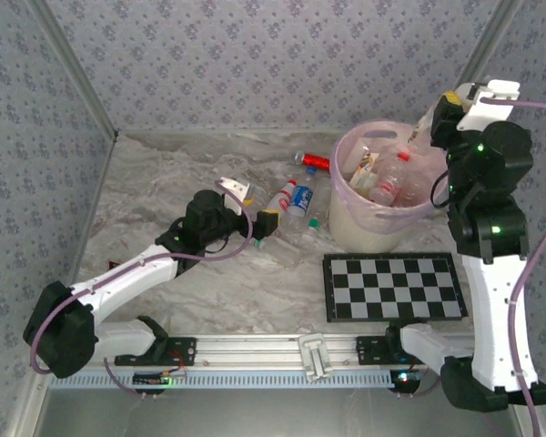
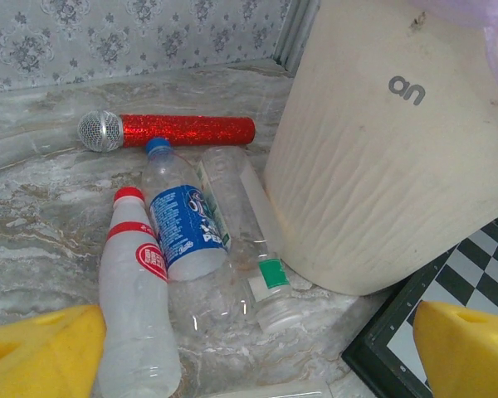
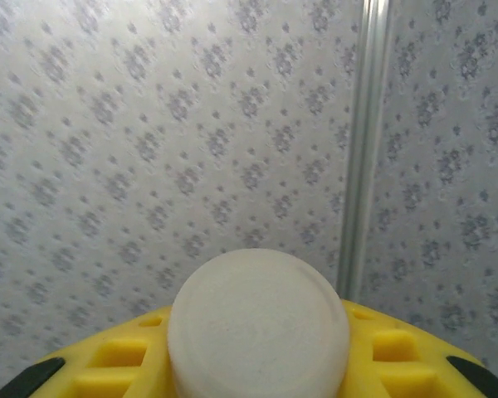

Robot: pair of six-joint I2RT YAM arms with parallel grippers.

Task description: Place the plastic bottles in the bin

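Three plastic bottles lie side by side on the table left of the bin (image 1: 382, 232): a red-capped one (image 2: 137, 315), a blue-labelled one (image 2: 181, 220) and a clear one with a green band (image 2: 261, 269). From above they show as red-labelled (image 1: 280, 196), blue-labelled (image 1: 299, 201) and clear (image 1: 312, 225). My left gripper (image 2: 257, 369) is open just short of them, one yellow finger (image 2: 41, 356) on either side and nothing between. High over the bin's right rim, my right gripper (image 1: 426, 127) is shut on a whitish bottle (image 3: 257, 327), its round base facing the camera. More bottles (image 1: 387, 182) lie inside the bin (image 2: 382, 166).
A glittery red microphone (image 2: 174, 130) lies behind the bottles near the back wall. A black-and-white checkerboard (image 1: 396, 287) lies flat in front of the bin, and its corner (image 2: 473, 265) comes close to my left gripper's right finger. Another clear bottle (image 2: 274, 390) pokes in at the lower edge.
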